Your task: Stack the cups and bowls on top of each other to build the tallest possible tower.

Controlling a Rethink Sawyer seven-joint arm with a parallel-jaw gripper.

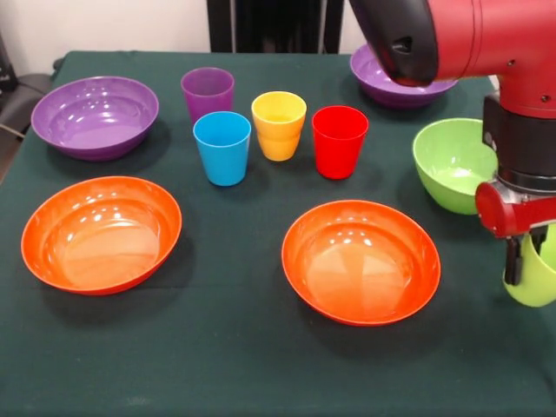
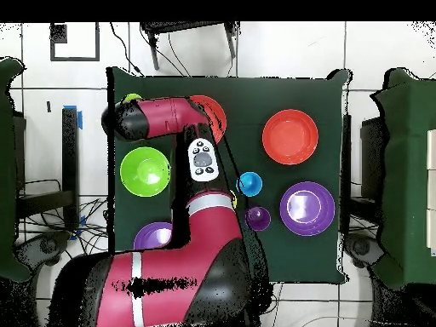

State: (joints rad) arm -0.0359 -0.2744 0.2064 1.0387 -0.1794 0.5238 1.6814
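Observation:
My gripper (image 1: pixel 527 259) is at the table's right edge in the front view, shut on the light green cup (image 1: pixel 537 280), which it holds tilted and low by the rim. In the overhead view only a sliver of that cup (image 2: pixel 132 98) shows beside the arm's end. The purple (image 1: pixel 208 91), blue (image 1: pixel 222 146), yellow (image 1: pixel 279 124) and red (image 1: pixel 339 140) cups stand together at the middle back. Two orange bowls (image 1: pixel 102 233) (image 1: pixel 360 259) sit in front. Two purple bowls (image 1: pixel 95 115) (image 1: pixel 395 82) sit at the back. The light green bowl (image 1: pixel 452 163) is just behind the gripper. No stack shows.
The red arm (image 2: pixel 183 115) crosses the overhead view and hides the red cup, most of the yellow cup and part of one orange bowl (image 2: pixel 213 115). The green tablecloth's right edge (image 1: pixel 547 347) lies close to the gripper.

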